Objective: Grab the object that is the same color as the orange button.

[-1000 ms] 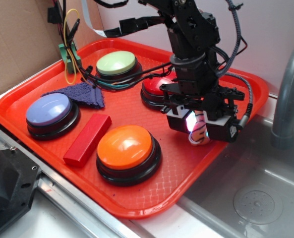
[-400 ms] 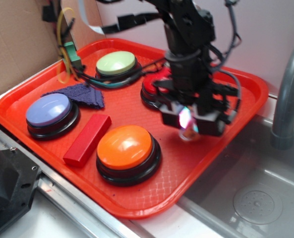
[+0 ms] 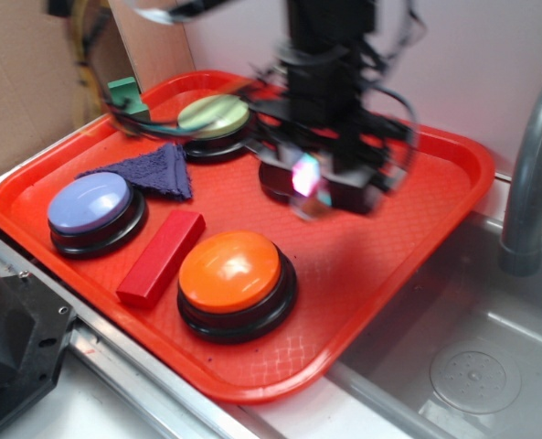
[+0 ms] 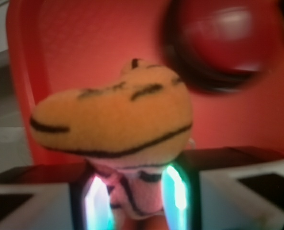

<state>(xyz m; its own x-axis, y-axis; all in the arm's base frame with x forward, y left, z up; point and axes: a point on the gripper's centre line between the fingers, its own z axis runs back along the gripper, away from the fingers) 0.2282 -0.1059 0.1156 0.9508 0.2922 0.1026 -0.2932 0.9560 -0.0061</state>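
The gripper (image 4: 132, 191) is clamped on the plush tiger (image 4: 113, 120), which stands upright between the fingers above the tray (image 3: 380, 274), beyond the orange button (image 3: 231, 270).

Orange black-striped tiger toy (image 4: 114, 112), glossy orange button (image 3: 230, 269), red tray (image 3: 380, 265)

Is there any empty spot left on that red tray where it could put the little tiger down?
Yes. The widest bare patch of the tray lies right of the orange button, toward the sink. A thinner strip runs along the front rim. The left and back are crowded: blue button, red block, purple cloth, green button.
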